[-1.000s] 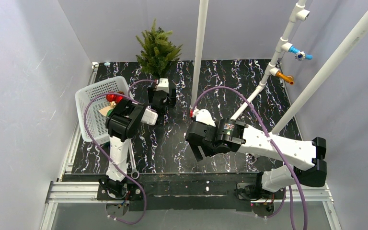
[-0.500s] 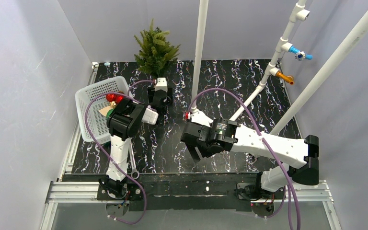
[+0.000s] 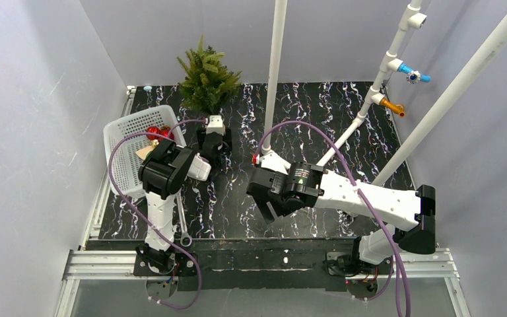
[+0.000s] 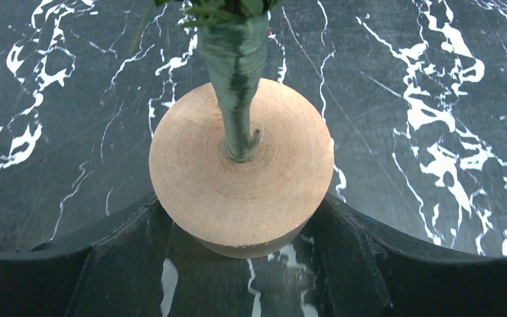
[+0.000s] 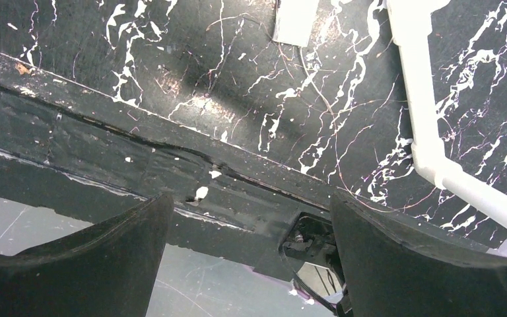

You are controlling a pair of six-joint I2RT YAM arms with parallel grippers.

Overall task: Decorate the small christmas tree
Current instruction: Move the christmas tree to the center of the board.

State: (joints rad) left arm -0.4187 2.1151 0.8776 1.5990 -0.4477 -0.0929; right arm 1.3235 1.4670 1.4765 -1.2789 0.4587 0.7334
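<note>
A: What sort of room is this?

B: A small booth. Pale grey walls (image 3: 33, 99) close it in on the left, back and right. The bench (image 3: 317, 119) fills the floor of it, a black top veined with white like marble.

A: What stands on it?

B: White pipes (image 3: 277, 66) rise from the middle and the right. A slanted one carries a blue fitting (image 3: 409, 71) and an orange fitting (image 3: 392, 105). A white basket (image 3: 122, 148) lies at the left edge, with red baubles (image 3: 156, 134) in its far corner.

A: And the small christmas tree?

B: The small christmas tree (image 3: 204, 76) is far back on the left half, close to the rear wall and just beyond the basket's far corner.

A: Is anything holding it?

B: The left hand (image 4: 239, 201) is. In the left wrist view both black fingers (image 4: 105, 264) press against the sides of the round wooden base (image 4: 241, 165). The green-wrapped trunk (image 4: 236, 59) rises from the middle of the base. I cannot tell whether the base rests on the bench or hangs just off it.

A: The right hand?

B: The right hand (image 5: 251, 205) is spread wide with nothing between its fingers. It hangs over the near part of the bench, where a black strip (image 5: 72, 119) is scuffed and flecked with white.

A: What is at the near edge?

B: A metal rail (image 3: 99, 264) runs along it and carries both arm bases. Purple cables (image 3: 113, 181) loop from the arms.
</note>
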